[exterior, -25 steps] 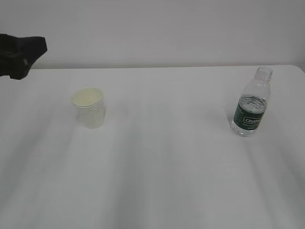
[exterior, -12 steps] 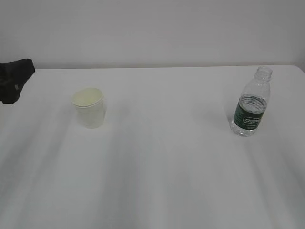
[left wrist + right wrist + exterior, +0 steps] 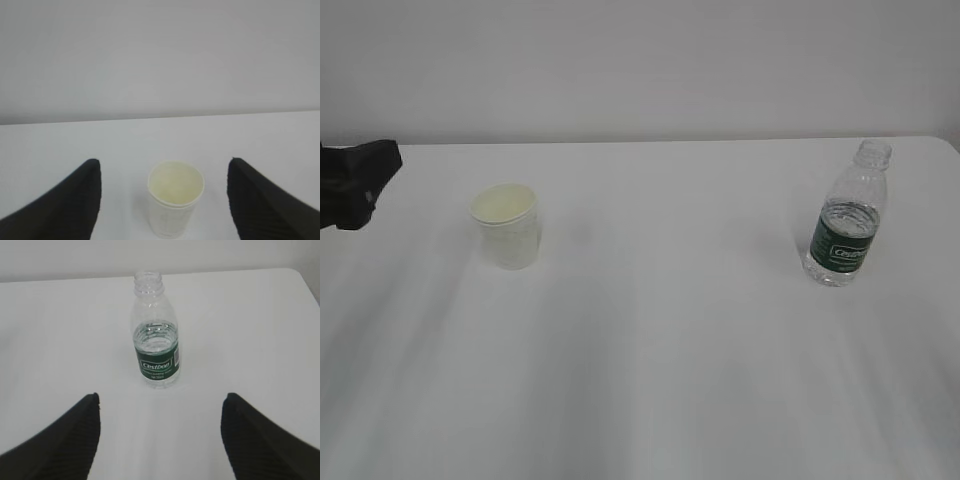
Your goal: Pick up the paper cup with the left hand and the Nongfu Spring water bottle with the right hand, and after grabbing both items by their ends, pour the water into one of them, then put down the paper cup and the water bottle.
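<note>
While the white counter [image 3: 650, 330] lay unchanged, both hands had shifted: the left dropped from high at the exterior view's left edge to cup height. Cestbon water bottle [image 3: 847, 215]: upright, far right, ungripped; right pincer [image 3: 160, 432] wide, short of it. Paper cup [image 3: 507, 225]: upright, left; left pincer [image 3: 162, 200] wide, lined up on it. Judged: approach phase, nothing grasped.
</note>
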Controlling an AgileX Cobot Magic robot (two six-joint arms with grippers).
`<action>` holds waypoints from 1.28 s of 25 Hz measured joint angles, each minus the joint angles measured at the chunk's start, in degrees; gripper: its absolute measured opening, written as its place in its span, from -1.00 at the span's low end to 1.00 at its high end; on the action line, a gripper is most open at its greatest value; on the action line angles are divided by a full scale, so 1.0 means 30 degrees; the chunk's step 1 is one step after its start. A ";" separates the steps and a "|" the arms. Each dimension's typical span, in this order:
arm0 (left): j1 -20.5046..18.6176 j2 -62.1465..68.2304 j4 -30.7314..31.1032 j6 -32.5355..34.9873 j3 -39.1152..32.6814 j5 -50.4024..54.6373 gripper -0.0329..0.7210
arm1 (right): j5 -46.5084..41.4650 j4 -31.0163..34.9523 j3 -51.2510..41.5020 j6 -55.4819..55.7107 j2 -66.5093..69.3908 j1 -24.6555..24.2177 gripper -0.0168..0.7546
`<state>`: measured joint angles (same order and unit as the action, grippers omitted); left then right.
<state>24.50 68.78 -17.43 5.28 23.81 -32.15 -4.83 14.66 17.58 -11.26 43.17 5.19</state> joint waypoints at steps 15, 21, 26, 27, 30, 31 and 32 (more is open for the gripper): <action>0.0000 0.2345 0.0000 0.0000 0.0000 0.0000 0.51 | 0.1419 0.0166 -0.1643 0.0032 0.0698 0.0000 0.53; 0.0000 0.2398 0.0000 0.0000 -0.0089 -0.0871 0.51 | 0.5342 0.0611 -0.1643 0.0099 0.1321 0.0000 0.53; 0.0000 0.3648 0.0201 -0.0614 -0.0857 -0.3125 0.47 | 0.8395 0.0061 -0.1643 0.0145 0.4269 0.0000 0.53; 0.0000 0.3942 0.0442 -0.1081 -0.1020 -0.3666 0.46 | 0.8829 -0.0308 -0.1643 0.0315 0.5094 0.0000 0.53; 0.0000 0.4728 0.1784 -0.1867 -0.1509 -0.5888 0.43 | 1.0666 -0.1850 -0.1643 0.1267 0.7136 0.0000 0.53; 0.0000 0.4991 0.2186 -0.1954 -0.1596 -0.6585 0.43 | 1.1325 -0.2258 -0.1643 0.1480 0.7740 0.0000 0.53; 0.0000 0.5228 0.2438 -0.2010 -0.1650 -0.7090 0.43 | 1.2057 -0.2452 -0.1643 0.1561 0.8209 0.0000 0.53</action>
<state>24.50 84.46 -10.11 -0.75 18.87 -53.42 31.34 7.31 12.65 -6.57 67.80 5.19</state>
